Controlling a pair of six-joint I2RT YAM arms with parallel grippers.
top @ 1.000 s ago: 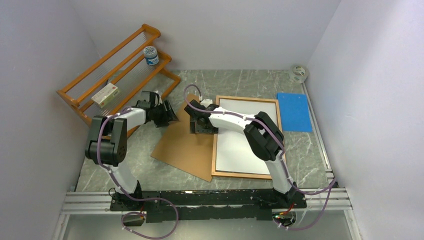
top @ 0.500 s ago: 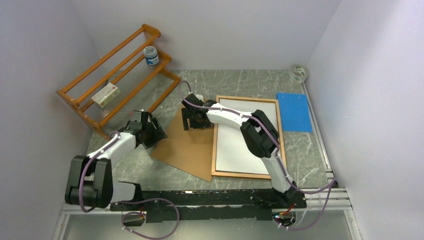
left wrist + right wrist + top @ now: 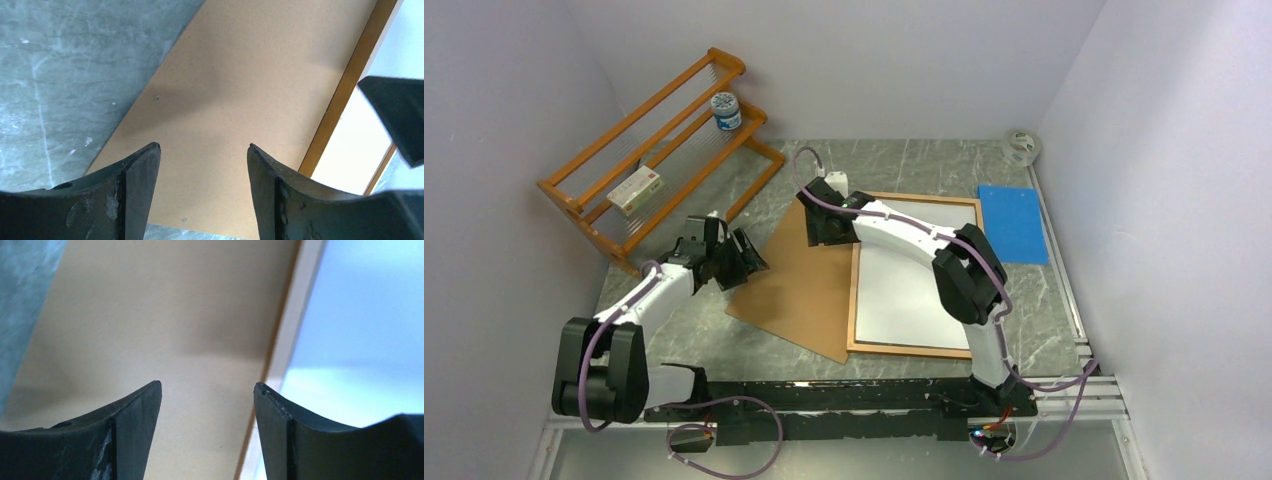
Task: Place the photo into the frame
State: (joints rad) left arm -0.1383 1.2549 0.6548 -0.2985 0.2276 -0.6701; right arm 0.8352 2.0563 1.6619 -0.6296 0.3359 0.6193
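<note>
The frame (image 3: 909, 349), thin light-brown wood, lies flat right of centre. A white sheet (image 3: 914, 290) fills its opening, apparently the photo with its white back up; no print shows. My left gripper (image 3: 749, 256) is open and empty over the left corner of the plain brown backing board (image 3: 799, 290). My right gripper (image 3: 826, 228) is open and empty over the board's far corner, beside the frame's upper-left corner. The left wrist view shows the open left gripper (image 3: 204, 147), the board (image 3: 240, 75) and the frame's rail (image 3: 345, 95). The right wrist view shows the open right gripper (image 3: 207, 385), the board (image 3: 150, 315) and the rail (image 3: 292, 325).
An orange wooden rack (image 3: 584, 196) stands at the far left with a jar (image 3: 725, 110) and a small box (image 3: 636, 189) on it. A blue sheet (image 3: 1012, 222) lies right of the frame. A tape roll (image 3: 1021, 146) sits in the far right corner. Walls close in on both sides.
My left arm has swung back from near the rack, and its gripper now sits at the board's left corner. My right gripper has moved farther away, toward the frame's upper-left corner.
</note>
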